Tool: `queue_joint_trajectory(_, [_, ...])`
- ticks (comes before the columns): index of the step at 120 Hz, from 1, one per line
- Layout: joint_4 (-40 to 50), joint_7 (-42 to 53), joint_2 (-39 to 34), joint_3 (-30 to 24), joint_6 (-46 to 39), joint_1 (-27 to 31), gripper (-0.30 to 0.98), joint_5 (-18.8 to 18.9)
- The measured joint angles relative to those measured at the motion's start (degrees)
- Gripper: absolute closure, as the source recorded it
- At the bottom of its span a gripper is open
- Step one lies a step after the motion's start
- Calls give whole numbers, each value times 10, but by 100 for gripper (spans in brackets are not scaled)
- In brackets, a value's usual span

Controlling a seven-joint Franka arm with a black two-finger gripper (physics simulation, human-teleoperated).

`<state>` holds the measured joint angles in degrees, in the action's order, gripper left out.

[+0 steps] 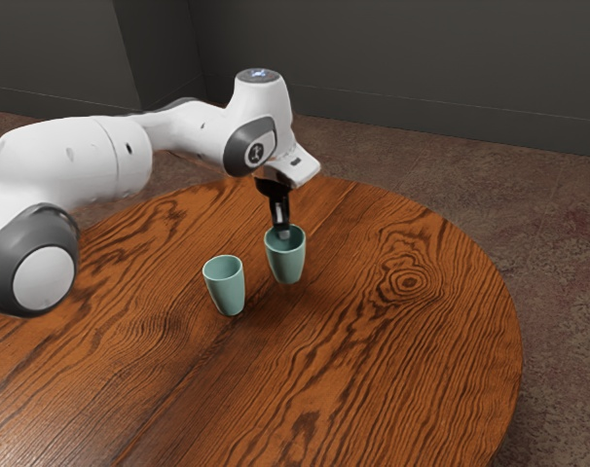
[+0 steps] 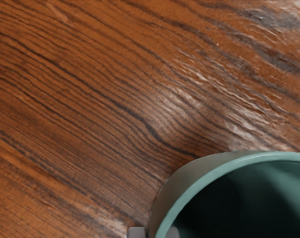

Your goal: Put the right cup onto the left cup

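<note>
One teal cup (image 1: 227,292) stands at the exterior view's left; the pincer (image 1: 283,233) grips the right cup (image 1: 287,263) by its wall

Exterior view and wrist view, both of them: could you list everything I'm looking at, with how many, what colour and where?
left cup: 1, teal-green, upright on the table at the exterior view's left of the other
right cup: 1, teal-green, under the hand
table: 1, brown with dark wood grain, under the arm
floor: 1, mottled brown, around the table
walls: dark grey, behind the table
arm: 1, white and grey, reaching in from the exterior view's left
fingers: 2, greyish tips, closed on the right cup's wall
</note>
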<state>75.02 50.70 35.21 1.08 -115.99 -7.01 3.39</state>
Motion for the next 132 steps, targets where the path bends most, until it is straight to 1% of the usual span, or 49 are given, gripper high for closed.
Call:
queue_joint_trajectory(20, [40,-5,-63,0,19,17,78,2])
queue_joint_trajectory(47, [73,-9,-103,0,44,34,79,5])
queue_joint_trajectory(72, [89,-12,-112,1,64,52,79,7])
queue_joint_trajectory(108, [100,-16,-119,1,84,66,79,23])
queue_joint_trajectory(132, [95,-18,-108,-1,88,65,79,37])
